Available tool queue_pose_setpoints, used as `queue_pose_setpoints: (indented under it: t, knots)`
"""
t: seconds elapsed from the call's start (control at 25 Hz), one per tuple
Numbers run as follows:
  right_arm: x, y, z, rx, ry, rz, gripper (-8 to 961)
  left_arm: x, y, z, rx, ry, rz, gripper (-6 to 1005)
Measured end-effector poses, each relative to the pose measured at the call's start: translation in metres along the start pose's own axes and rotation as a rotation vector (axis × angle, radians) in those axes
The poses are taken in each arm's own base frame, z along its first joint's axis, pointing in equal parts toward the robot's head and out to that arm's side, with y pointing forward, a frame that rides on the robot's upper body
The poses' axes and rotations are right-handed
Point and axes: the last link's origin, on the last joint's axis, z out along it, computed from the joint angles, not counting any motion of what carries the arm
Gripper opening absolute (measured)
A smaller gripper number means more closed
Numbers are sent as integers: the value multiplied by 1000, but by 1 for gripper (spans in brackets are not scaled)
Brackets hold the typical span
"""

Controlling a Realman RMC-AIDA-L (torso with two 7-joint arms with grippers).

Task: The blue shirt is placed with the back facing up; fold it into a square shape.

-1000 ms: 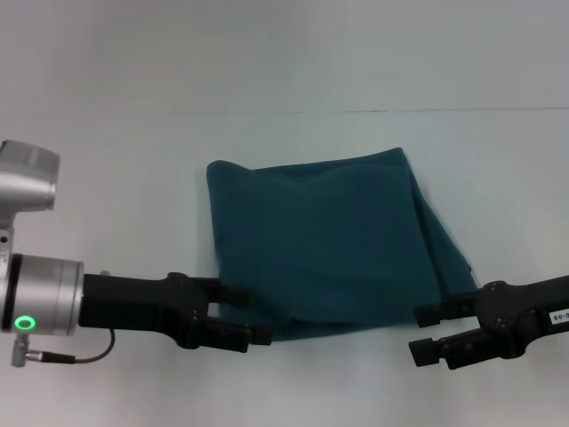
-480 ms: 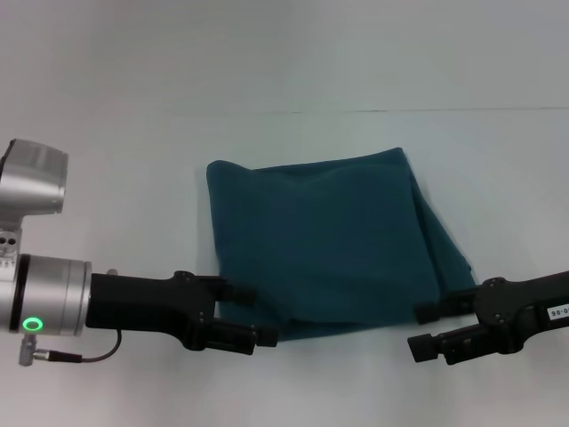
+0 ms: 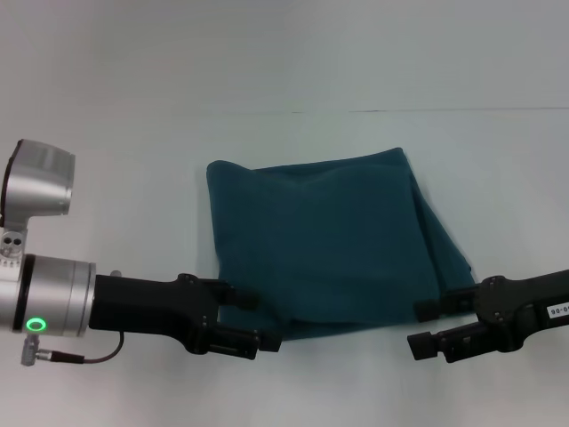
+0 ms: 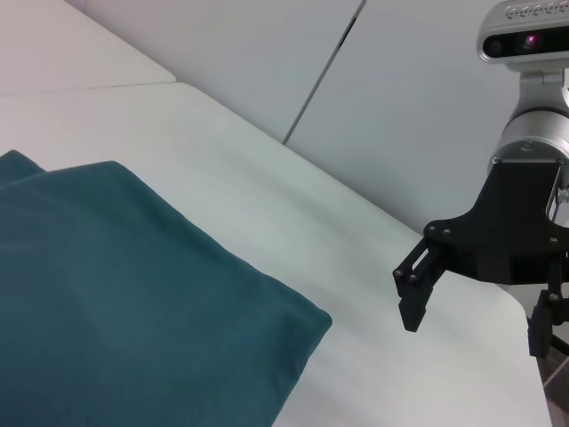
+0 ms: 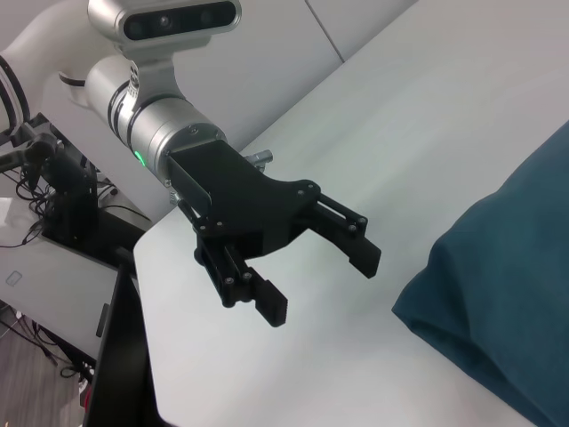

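Note:
The blue shirt (image 3: 329, 240) lies folded into a rough rectangle in the middle of the white table, plain side up, with no lettering showing. My left gripper (image 3: 260, 322) is open and empty at the shirt's near left corner, with one finger over the edge of the cloth. My right gripper (image 3: 418, 327) is open and empty just off the shirt's near right corner. The left wrist view shows the shirt's corner (image 4: 116, 285) and the right gripper (image 4: 476, 311) beyond it. The right wrist view shows the shirt's edge (image 5: 507, 294) and the open left gripper (image 5: 320, 280).
The white table (image 3: 133, 178) extends on all sides of the shirt. Its far edge meets another white tabletop (image 3: 284, 53). In the right wrist view the table's edge (image 5: 142, 294) drops off beside the robot's body, with cables and gear on the floor beyond.
My left arm has slid a little forward and lower in the head view. My right gripper has barely moved. The shirt has not moved.

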Motion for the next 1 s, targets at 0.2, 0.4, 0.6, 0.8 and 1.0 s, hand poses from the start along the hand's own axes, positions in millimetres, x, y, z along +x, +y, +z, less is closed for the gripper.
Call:
queue_pose_setpoints:
  t: [0.2, 0.4, 0.6, 0.8, 1.0]
  knots:
    - [0, 0, -1, 3, -2, -1, 866, 0, 0, 0, 1, 1, 0, 864]
    - [0, -1, -1, 6, -4, -1, 866, 0, 0, 0, 1, -1, -3, 864]
    - [0, -1, -1, 6, -5, -1, 866, 0, 1, 0, -9, -8, -4, 864]
    - [-1, -1, -1, 10, -2, 1, 866, 0, 5, 2, -38, -35, -9, 864]
    - [-4, -4, -3, 31, 35, -10, 866, 10, 9, 1, -76, -87, -11, 864]
